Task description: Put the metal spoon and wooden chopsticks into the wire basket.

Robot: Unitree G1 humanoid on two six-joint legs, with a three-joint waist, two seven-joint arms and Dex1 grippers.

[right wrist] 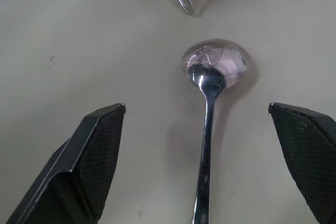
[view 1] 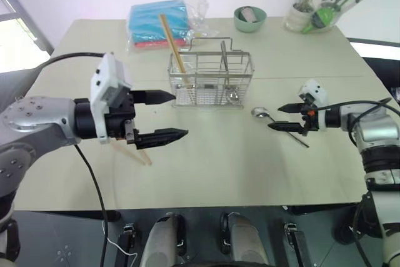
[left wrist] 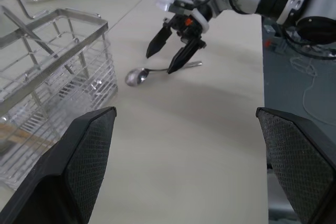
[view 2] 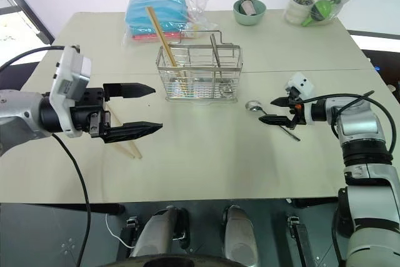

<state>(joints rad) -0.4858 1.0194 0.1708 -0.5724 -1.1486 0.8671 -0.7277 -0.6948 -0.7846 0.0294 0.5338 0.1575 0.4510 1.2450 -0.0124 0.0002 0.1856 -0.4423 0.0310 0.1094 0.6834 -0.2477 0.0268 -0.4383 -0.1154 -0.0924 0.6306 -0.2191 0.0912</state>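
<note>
The wire basket [view 1: 210, 79] stands mid-table. Two wooden chopsticks stand in it, leaning to the back left. Two more chopsticks lie on the table, partly under my left gripper [view 1: 180, 114]. That gripper hovers open and empty left of the basket, pointing right. The metal spoon [view 1: 260, 113] lies flat right of the basket with its bowl towards it. My right gripper [view 1: 275, 119] is open just over the spoon handle, one finger on either side, and holds nothing. In the right wrist view the spoon [right wrist: 215, 66] runs between the fingers.
A green bowl [view 1: 250, 18], a plastic bag of blue cloths [view 1: 159, 22] and a potted plant in a glass [view 1: 306, 10] sit along the table's far edge. Bare tabletop lies between the basket and the near edge.
</note>
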